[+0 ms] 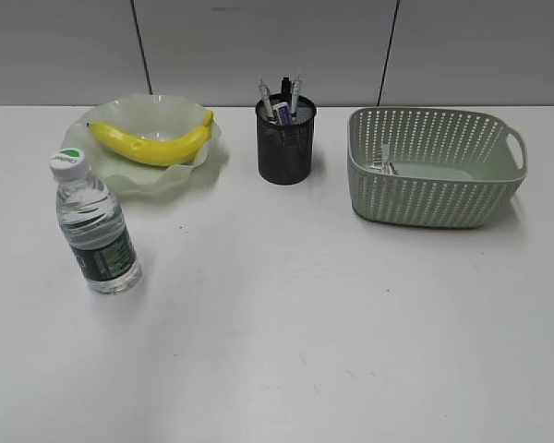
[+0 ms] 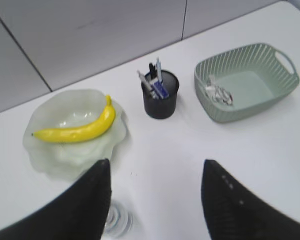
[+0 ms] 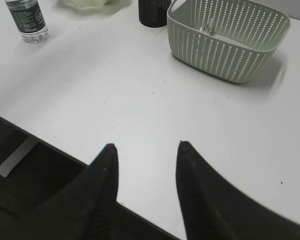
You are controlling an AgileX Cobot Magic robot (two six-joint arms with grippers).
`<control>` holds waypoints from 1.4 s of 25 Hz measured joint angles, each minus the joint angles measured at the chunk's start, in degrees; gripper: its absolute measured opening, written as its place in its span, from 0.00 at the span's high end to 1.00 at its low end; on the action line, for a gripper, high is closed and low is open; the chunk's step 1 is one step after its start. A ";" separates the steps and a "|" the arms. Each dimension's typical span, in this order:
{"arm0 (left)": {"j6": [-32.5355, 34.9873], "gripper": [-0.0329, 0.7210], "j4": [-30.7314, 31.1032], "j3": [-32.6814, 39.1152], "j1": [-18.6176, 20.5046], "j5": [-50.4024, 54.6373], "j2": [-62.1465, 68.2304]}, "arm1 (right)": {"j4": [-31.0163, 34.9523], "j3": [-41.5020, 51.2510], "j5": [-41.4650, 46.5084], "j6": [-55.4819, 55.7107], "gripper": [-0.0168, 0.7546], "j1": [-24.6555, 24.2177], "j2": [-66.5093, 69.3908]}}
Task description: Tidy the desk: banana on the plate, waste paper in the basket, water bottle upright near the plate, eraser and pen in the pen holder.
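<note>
The yellow banana (image 1: 152, 143) lies in the pale green ruffled plate (image 1: 111, 171) at the back left; both also show in the left wrist view, banana (image 2: 77, 131) and plate (image 2: 65, 155). The water bottle (image 1: 94, 226) stands upright in front of the plate. The black mesh pen holder (image 1: 285, 148) holds pens and an eraser (image 1: 283, 113). The waste paper (image 1: 384, 163) lies in the sage-green basket (image 1: 425, 198). My left gripper (image 2: 155, 167) is open and empty above the desk, with the bottle's top (image 2: 119, 222) beside its left finger. My right gripper (image 3: 146, 150) is open and empty over the desk's front edge.
The white desk (image 1: 305, 323) stretches in front of the objects. Its front edge and a dark gap below show in the right wrist view (image 3: 50, 145). A grey panelled wall (image 1: 258, 46) stands behind the desk. Neither arm shows in the exterior view.
</note>
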 joint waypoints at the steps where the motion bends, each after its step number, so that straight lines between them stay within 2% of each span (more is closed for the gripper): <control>1: 0.07 0.38 0.00 4.62 0.00 0.05 -4.09 | 0.00 0.00 0.00 0.00 0.57 0.00 0.00; 7: 0.81 0.38 -0.12 29.66 0.00 0.20 -30.70 | 0.00 0.00 0.00 0.00 0.57 0.00 0.00; 11: 1.05 0.38 -0.90 43.66 0.00 -1.22 -47.65 | 0.05 0.00 0.00 0.00 0.57 0.00 0.00; 14: 1.52 0.38 -2.57 51.92 -0.02 -2.34 -59.34 | 0.00 0.00 0.00 0.00 0.57 0.00 0.00; 17: 5.11 0.38 -7.05 58.11 -0.02 -3.93 -68.87 | 0.00 0.00 0.00 0.00 0.57 0.00 0.00; 21: 8.44 0.38 -12.73 63.98 -0.02 -6.34 -75.97 | 0.05 0.00 -0.07 0.00 0.57 0.00 0.00; 24: 8.81 0.38 -13.07 67.42 -0.02 -7.59 -76.03 | 0.05 0.00 -0.07 0.00 0.57 0.00 0.00; 35: 8.81 0.38 -13.40 68.02 -0.02 -8.85 -75.46 | 0.05 0.00 -0.07 0.00 0.57 0.00 0.00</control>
